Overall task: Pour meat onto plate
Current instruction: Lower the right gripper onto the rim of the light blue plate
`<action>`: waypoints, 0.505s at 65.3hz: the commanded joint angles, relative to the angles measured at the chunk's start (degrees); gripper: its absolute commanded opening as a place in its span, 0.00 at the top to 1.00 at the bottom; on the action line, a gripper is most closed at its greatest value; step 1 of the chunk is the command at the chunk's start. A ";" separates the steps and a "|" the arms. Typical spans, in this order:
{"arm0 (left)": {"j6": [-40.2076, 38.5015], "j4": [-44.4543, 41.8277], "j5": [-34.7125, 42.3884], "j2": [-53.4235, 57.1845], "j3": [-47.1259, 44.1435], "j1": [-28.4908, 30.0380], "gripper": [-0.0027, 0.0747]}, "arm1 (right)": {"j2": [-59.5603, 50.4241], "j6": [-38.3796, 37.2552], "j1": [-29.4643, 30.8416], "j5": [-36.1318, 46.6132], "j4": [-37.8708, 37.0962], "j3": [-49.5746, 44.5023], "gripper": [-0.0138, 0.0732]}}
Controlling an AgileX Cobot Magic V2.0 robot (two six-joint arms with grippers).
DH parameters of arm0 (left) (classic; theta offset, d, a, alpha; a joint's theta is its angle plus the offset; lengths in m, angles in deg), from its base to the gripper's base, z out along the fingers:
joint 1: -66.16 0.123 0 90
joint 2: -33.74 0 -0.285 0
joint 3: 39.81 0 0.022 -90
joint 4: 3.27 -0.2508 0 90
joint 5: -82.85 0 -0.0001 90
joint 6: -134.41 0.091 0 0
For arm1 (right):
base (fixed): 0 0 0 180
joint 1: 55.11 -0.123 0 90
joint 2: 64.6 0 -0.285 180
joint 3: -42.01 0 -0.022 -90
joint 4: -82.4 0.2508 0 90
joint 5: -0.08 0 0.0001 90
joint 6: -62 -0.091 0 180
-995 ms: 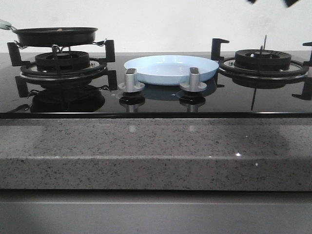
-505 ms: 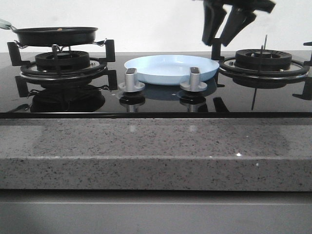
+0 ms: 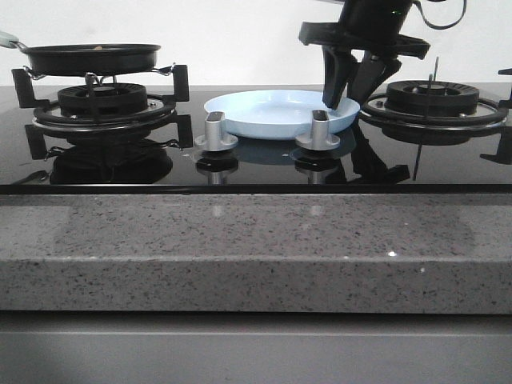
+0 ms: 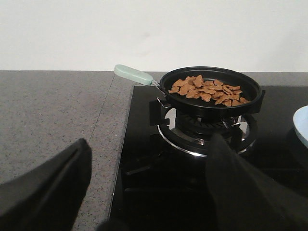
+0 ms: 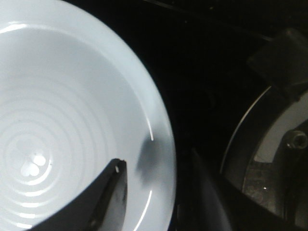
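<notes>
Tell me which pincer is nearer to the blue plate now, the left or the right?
The right. The right pincer is open, its fingers straddling the plate at its right rim. The left pincer is open too, back near the pan of meat, far from the plate.

This is a kitchen cooking station. A black glass gas hob (image 3: 264,164) is set into a speckled grey stone counter (image 3: 240,252), with two ringed burners under black pan supports, one on the left (image 3: 102,100) and one on the right (image 3: 432,98), and two silver control knobs (image 3: 215,132) at the front. A black frying pan (image 4: 211,91) with a pale green handle sits on the left burner. A plain white wall (image 3: 240,40) stands behind.
</notes>
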 commanded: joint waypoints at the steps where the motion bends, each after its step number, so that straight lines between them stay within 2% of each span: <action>1: -0.43 0.50 5.25 -0.35 2.14 0.08 0.33 | -3.36 0.71 -0.09 -0.03 -0.22 1.84 0.45; 10: -0.43 0.50 5.25 -0.35 2.14 0.08 0.33 | -3.36 0.71 -0.09 -0.34 -0.69 1.84 0.46; 23: -0.43 0.50 5.25 -0.35 2.14 0.08 0.33 | -3.36 0.71 -0.09 -0.63 -0.79 1.84 0.62; 33: -0.43 0.50 5.25 -0.35 2.14 0.08 0.33 | -3.36 0.71 -0.09 -1.48 -0.79 1.84 0.71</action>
